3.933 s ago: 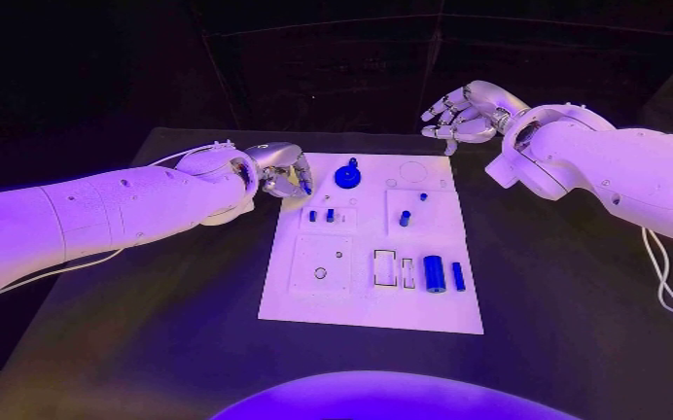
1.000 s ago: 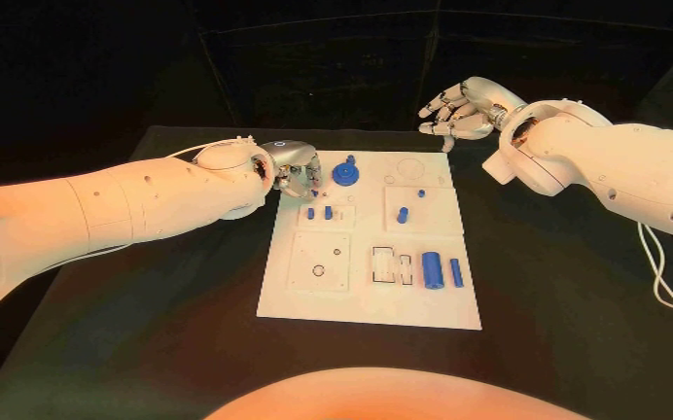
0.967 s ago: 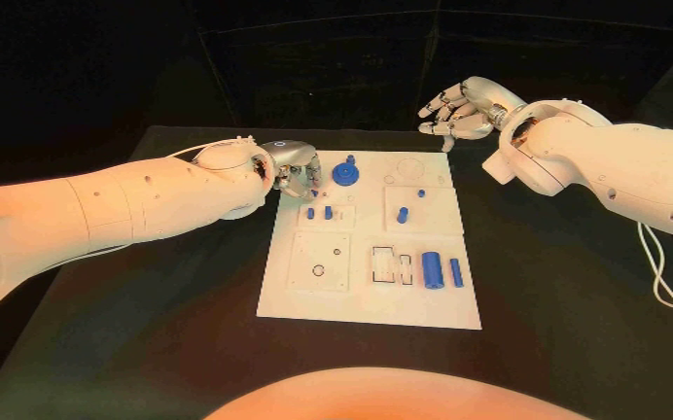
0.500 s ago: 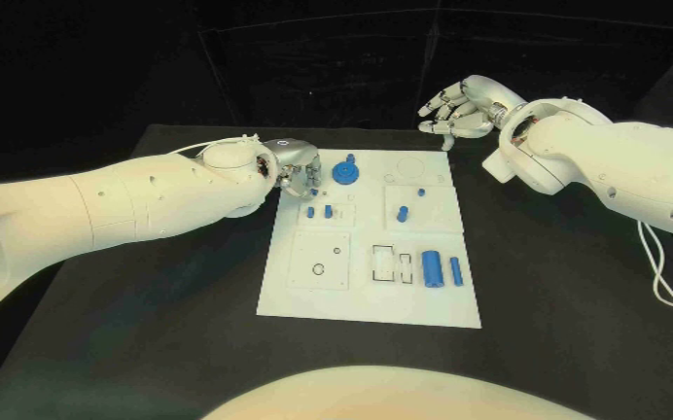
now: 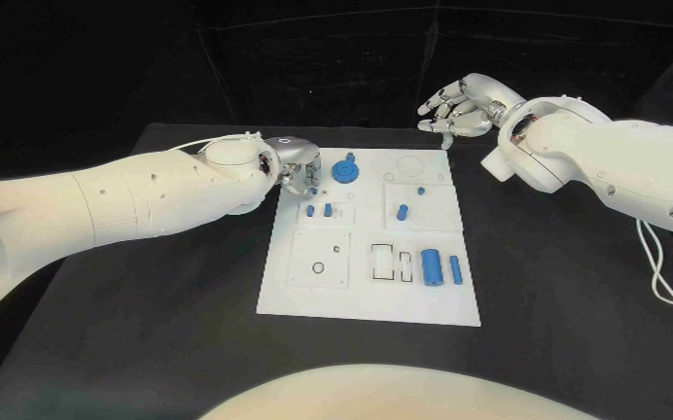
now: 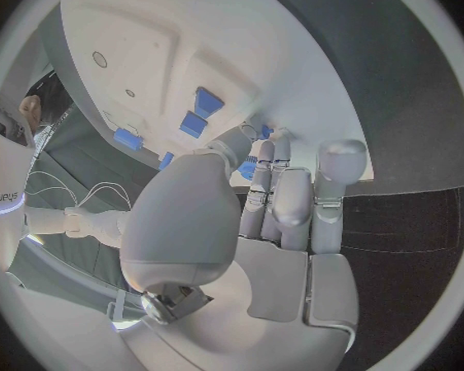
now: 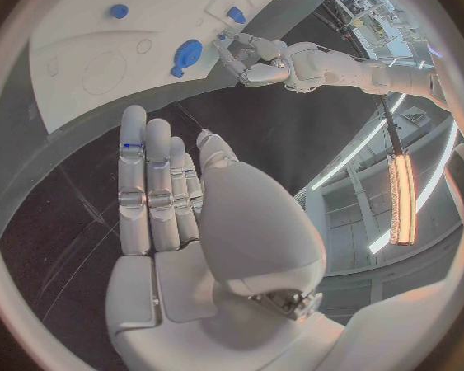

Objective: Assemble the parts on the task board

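Meanwhile, the left hand (image 5: 299,169) curls beside the task board (image 5: 368,298), grasp unclear; the right hand (image 5: 456,109) hovers spread beyond the far edge.

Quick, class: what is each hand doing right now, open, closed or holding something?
Left hand: fingers curled at the task board's far left corner; a held part cannot be told.
Right hand: open, holding nothing.
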